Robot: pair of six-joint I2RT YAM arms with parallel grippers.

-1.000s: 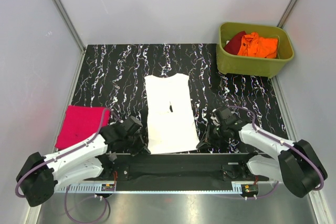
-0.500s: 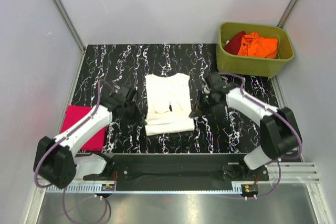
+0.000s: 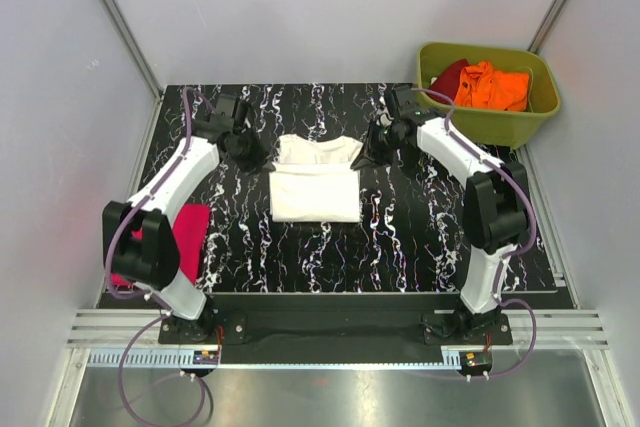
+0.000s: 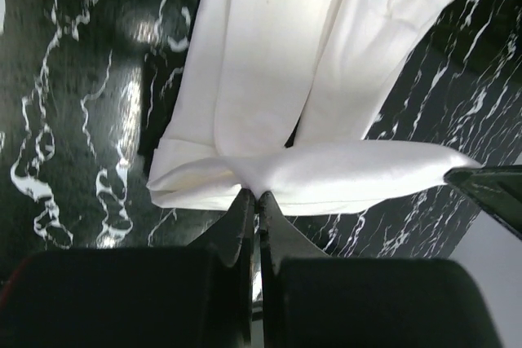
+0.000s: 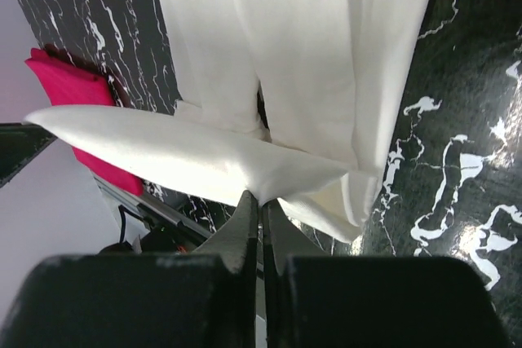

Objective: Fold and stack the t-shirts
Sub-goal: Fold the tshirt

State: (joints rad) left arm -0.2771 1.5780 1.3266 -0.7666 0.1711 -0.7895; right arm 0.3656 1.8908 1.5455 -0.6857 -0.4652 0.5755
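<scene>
The left hand (image 4: 258, 195) and right hand (image 5: 261, 195) each pinch a corner of the white shirt (image 3: 315, 195), stretching that edge taut above its collar end so the half-fold lands square. It lies central on the table (image 3: 420, 237) (the pink shirt (image 3: 192, 230) sits folded at left, likely the stack's base).

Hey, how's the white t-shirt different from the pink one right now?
The white t-shirt lies mid-table, half-folded, pinched by the left fingers and right fingers. The pink t-shirt lies at the left edge, no fingers on it, partly hidden behind the left arm. Both rest on the table.
</scene>
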